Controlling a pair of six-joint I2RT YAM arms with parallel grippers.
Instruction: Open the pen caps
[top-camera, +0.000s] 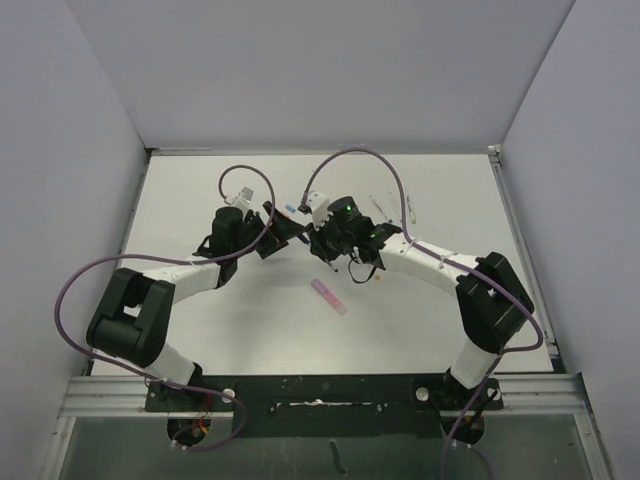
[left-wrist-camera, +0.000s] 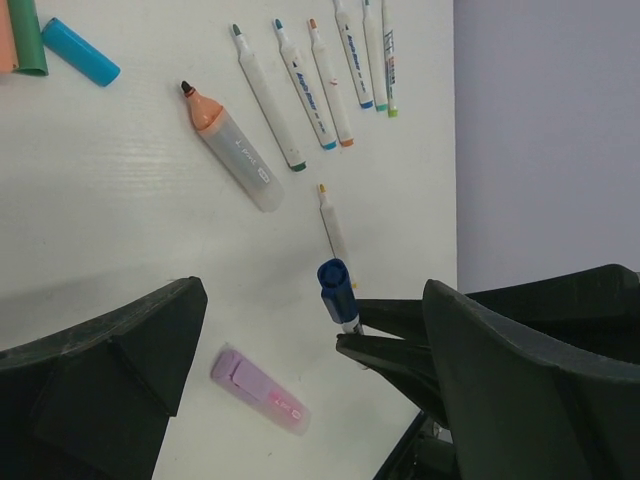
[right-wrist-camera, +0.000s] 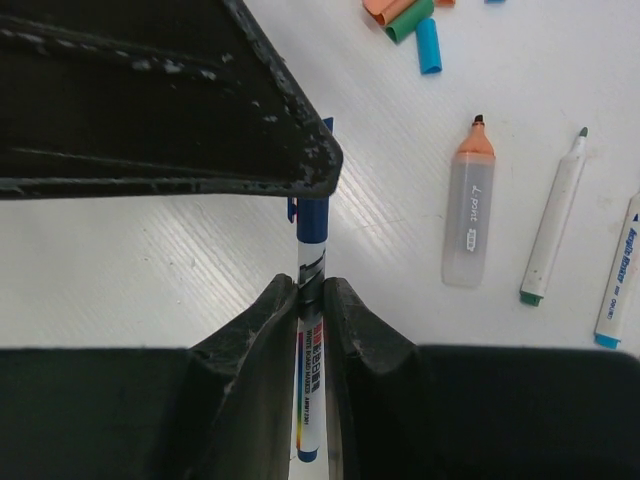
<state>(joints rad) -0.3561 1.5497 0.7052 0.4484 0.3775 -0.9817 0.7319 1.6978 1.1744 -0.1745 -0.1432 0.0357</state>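
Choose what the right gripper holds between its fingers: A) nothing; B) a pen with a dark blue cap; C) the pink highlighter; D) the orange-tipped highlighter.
B: in the right wrist view the right gripper is shut on the pale barrel of a pen, with its blue cap on just above the fingertips.

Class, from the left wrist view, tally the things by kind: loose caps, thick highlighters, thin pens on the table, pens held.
Loose caps: 3
Thick highlighters: 2
Thin pens on the table: 7
Blue-capped pen in the right gripper: 1
Total: 13
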